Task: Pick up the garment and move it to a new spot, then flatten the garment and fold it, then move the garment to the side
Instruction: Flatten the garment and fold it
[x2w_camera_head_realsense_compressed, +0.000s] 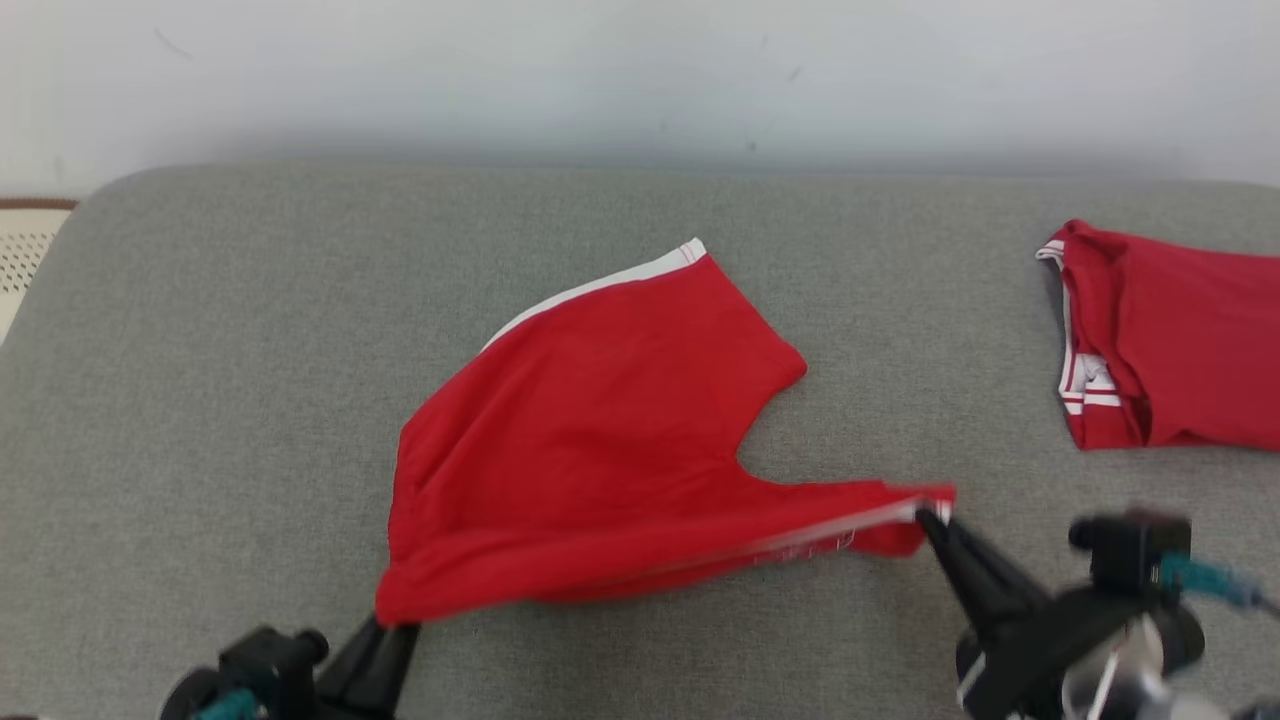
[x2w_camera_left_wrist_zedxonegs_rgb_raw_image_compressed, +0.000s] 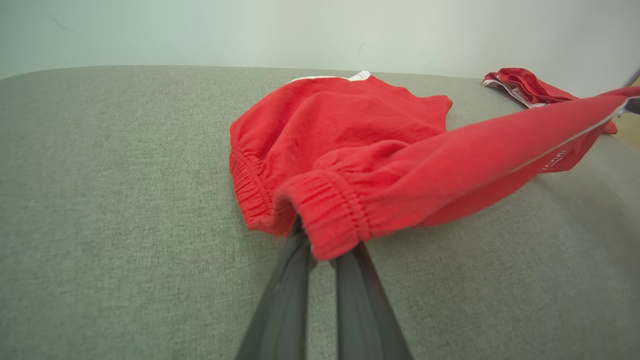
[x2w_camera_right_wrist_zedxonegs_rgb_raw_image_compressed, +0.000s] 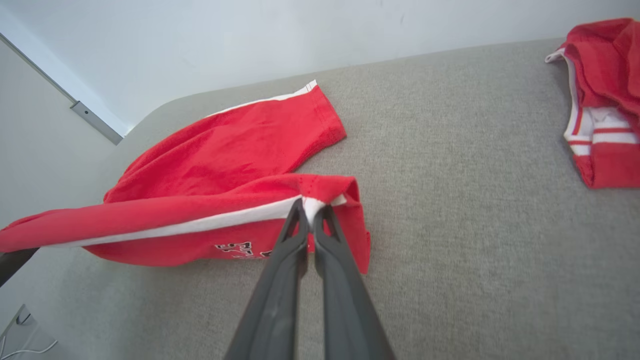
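Near the cushion's (x2w_camera_head_realsense_compressed: 200, 400) front edge, my left fingers (x2w_camera_head_realsense_compressed: 385, 650) are pinching the shorts' (x2w_camera_head_realsense_compressed: 600, 430) waistband and my right fingers (x2w_camera_head_realsense_compressed: 945, 540) their striped hem. I should be pulling that edge taut while lowering; the rest is lying mid-cushion.
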